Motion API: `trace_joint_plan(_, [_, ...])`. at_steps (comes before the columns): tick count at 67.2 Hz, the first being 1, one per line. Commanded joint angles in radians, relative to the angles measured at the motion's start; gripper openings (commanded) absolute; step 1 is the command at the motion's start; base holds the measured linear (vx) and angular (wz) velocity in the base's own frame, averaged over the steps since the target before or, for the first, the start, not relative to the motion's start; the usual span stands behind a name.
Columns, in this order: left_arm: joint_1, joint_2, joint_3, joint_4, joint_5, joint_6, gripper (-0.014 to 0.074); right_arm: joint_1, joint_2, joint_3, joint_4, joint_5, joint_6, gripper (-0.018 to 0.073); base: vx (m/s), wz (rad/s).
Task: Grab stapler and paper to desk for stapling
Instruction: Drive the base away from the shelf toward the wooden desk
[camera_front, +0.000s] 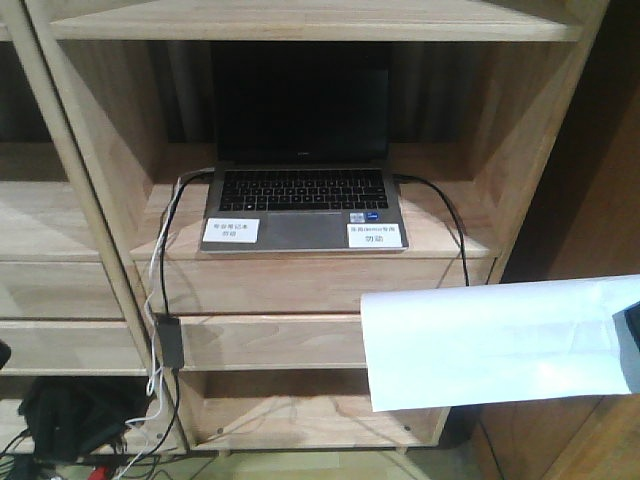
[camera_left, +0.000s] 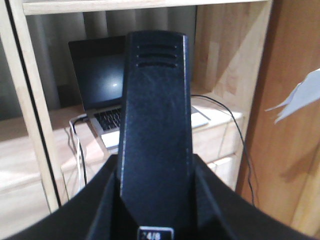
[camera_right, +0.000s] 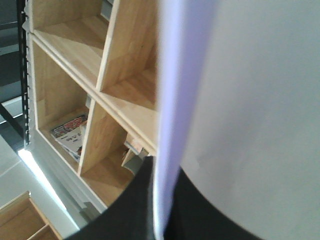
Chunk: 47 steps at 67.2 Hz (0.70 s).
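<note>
The black stapler (camera_left: 155, 130) stands lengthwise between the dark fingers of my left gripper (camera_left: 156, 200), which is shut on it; a small white label shows at its near end. The white paper (camera_front: 500, 340) hangs in the air at the right of the front view, in front of the shelving. My right gripper (camera_right: 160, 205) is shut on the paper's (camera_right: 250, 100) edge, and the sheet fills most of that view. The paper's corner (camera_left: 300, 100) also shows at the right of the left wrist view. The desk is out of view.
A light wooden shelving unit (camera_front: 110, 200) faces me, with an open laptop (camera_front: 300, 190) on a shelf. Cables and a power adapter (camera_front: 168, 340) hang down its front. Black items (camera_front: 70, 415) lie on the floor at the lower left. Magazines (camera_right: 70, 132) lie in another shelf compartment.
</note>
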Motion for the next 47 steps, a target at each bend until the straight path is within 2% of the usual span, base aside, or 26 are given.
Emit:
trace_joint_plan(1, [-0.002,0.015,-0.027,-0.014,-0.124,-0.002,-0.0006,-0.002,0.006,0.021,0.015,-0.058,-0.012,-0.0005,-0.14,0.04])
trace_joint_plan(23, [-0.002,0.015,-0.027,-0.014,-0.124,-0.002,-0.0006,-0.002,0.006,0.021,0.014,-0.058,-0.012,-0.0006,-0.09,0.26])
trace_joint_plan(47, [-0.002,0.015,-0.027,-0.014,-0.124,-0.002,-0.0006,-0.002,0.006,0.021,0.014,-0.058,-0.012,-0.0005,-0.03,0.59])
